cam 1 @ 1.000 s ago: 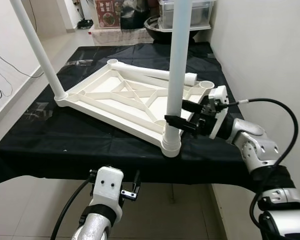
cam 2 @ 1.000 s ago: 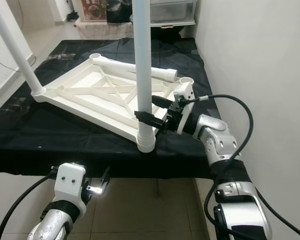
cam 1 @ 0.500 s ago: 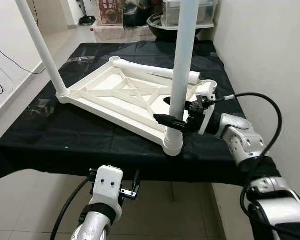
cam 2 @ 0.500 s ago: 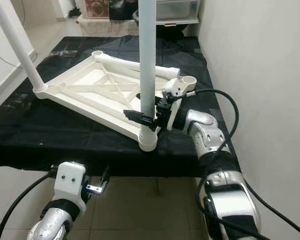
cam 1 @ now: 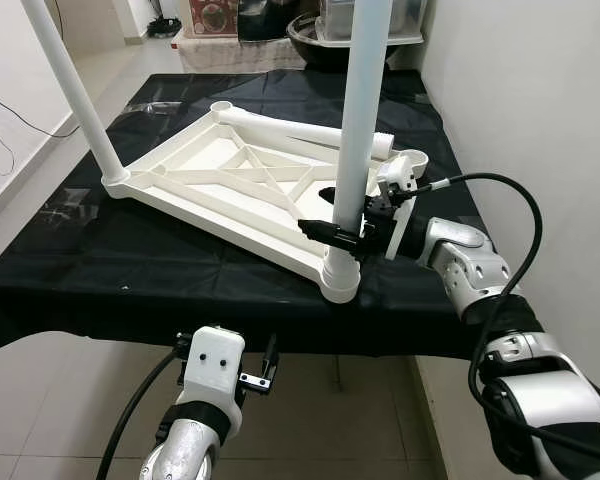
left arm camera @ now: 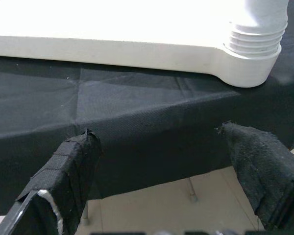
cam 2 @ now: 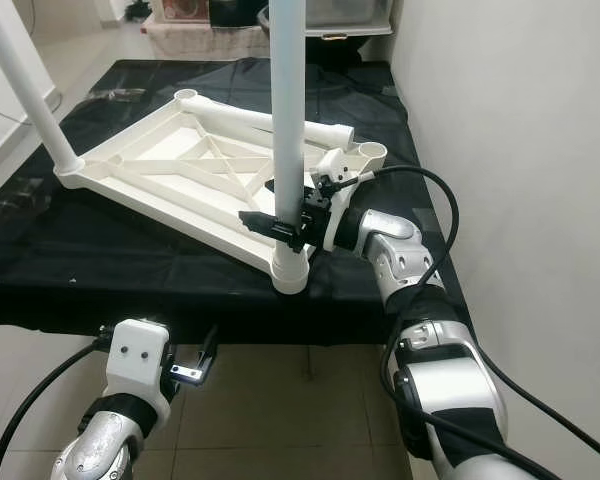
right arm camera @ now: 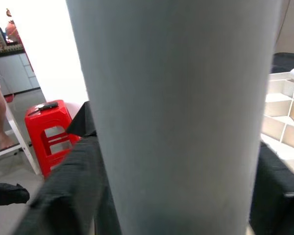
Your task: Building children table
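right gripper [cam 1: 348, 228]: jaws clamped on smooth round white plastic leg [cam 1: 358, 120] | upturned ribbed tabletop [cam 1: 230, 195] on black cloth surface [cam 1: 130, 270] | left gripper [left arm camera: 171, 161]: jaws spread, idle

The right arm reaches forward and inward over the near right corner of the table, elbow bent, its silver wrist level. The right gripper [cam 1: 348, 228] has its two black fingers set on either side of the upright table leg [cam 1: 358, 130], closed against it. The left arm hangs low before the table's near edge; the left gripper [left arm camera: 166, 166] points toward that edge, fingers spread wide apart, holding nothing.
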Controlling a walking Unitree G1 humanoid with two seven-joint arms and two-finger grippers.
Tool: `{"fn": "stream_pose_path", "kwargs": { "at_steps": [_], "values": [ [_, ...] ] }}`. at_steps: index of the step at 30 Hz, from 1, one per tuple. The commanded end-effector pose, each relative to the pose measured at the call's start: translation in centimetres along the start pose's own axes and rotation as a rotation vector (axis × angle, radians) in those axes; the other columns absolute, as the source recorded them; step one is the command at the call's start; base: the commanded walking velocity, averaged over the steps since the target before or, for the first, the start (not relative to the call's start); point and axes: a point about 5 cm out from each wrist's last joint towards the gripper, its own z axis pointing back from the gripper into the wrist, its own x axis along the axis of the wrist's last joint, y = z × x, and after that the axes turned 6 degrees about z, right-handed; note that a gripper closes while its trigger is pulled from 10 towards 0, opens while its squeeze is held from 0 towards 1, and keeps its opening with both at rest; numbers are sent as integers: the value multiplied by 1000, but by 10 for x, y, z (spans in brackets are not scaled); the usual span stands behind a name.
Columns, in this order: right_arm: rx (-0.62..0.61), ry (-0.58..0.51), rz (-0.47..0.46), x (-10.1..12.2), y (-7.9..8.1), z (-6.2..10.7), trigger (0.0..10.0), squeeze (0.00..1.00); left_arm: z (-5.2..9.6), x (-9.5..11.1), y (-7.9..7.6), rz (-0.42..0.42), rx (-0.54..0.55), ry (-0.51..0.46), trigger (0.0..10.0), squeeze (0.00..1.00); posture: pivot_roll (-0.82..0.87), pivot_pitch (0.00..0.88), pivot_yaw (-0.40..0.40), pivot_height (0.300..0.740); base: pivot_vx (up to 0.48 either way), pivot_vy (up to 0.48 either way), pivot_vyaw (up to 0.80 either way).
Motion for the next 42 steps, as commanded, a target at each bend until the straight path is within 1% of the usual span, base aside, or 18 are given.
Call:
{"fn": "stream_pose_path", "kwargs": {
  "at_steps": [1, 16, 18, 21, 22, 24, 26, 28, 29, 30, 32, 34, 35, 37, 39, 40, 41, 42],
  "values": [
    [10, -2, 19, 3, 0, -4, 0, 0, 2, 1, -1, 1, 4, 3, 10000, 0, 126, 149, -9, 740, 0, 0, 0],
    [-16, -8, 41, -7, 6, -8, 0, 0, 0, 1, 0, 0, 7, 5, 10000, 0, 124, 153, -4, 740, 0, 0, 0],
    [-164, -4, 63, -11, 2, -5, 0, 0, 0, 1, 0, -1, 7, 4, 10000, 0, 118, 152, -2, 740, 0, 0, 0],
    [-233, -1, 71, -13, -1, -4, 0, 0, 0, 1, 1, -2, 7, 3, 10000, 0, 118, 152, -2, 740, 0, 0, 0],
    [-389, 32, 76, -19, -7, 1, 0, 0, -1, 1, 1, -2, 6, 2, 10000, 0, 115, 147, -2, 740, 0, 0, 0],
    [-389, 32, 76, -19, -7, 1, 0, 0, -1, 1, 1, -2, 6, 2, 10000, 0, 115, 147, -2, 740, 0, 0, 0],
    [-714, 102, 52, -32, -18, 14, 0, 0, -2, 1, 1, -5, 5, 1, 10000, 0, 111, 144, 0, 740, 0, 0, 0],
    [-714, 102, 52, -32, -18, 14, 0, 0, -2, 1, 1, -5, 5, 1, 10000, 0, 111, 144, 0, 740, 0, 0, 0],
    [-836, 132, 49, -37, -21, 20, 0, 0, -2, 1, 1, -7, 4, 0, 10000, 0, 111, 144, 0, 740, 0, 0, 0],
    [-836, 132, 49, -37, -21, 20, 0, 0, -2, 1, 1, -7, 4, 0, 10000, 0, 111, 144, 0, 740, 0, 0, 0],
    [-1179, 208, 12, -47, -20, 30, 0, 0, -3, 1, 1, -13, 0, -1, 10000, 0, 106, 134, -1, 740, 0, 0, 0],
    [-1179, 208, 12, -47, -20, 30, 0, 0, -3, 1, 1, -13, 0, -1, 10000, 0, 106, 134, -1, 740, 0, 0, 0],
    [-1285, 227, -2, -49, -17, 32, 0, 0, -3, 1, 1, -14, -1, -2, 10000, 0, 106, 134, -1, 740, 0, 0, 0],
    [-1285, 227, -2, -49, -17, 32, 0, 0, -3, 1, 1, -14, -1, -2, 10000, 0, 106, 134, -1, 740, 0, 0, 0],
    [-1561, 199, -110, -48, 4, 11, 0, 0, -3, 0, 0, -16, -1, -2, 10000, 0, 115, 116, -11, 740, 0, 0, 0],
    [-1635, 178, -175, -46, 13, -1, 0, 0, -4, 0, -1, -16, 0, -3, 10000, 0, 118, 113, -13, 740, 0, 0, 0],
    [-1635, 178, -175, -46, 13, -1, 0, 0, -4, 0, -1, -16, 0, -3, 10000, 0, 118, 113, -13, 740, 0, 0, 0],
    [-1676, 167, -218, -45, 19, -8, 0, 0, -4, 0, -1, -16, 0, -2, 10000, 0, 118, 112, -14, 740, 0, 0, 0]
  ]
}}
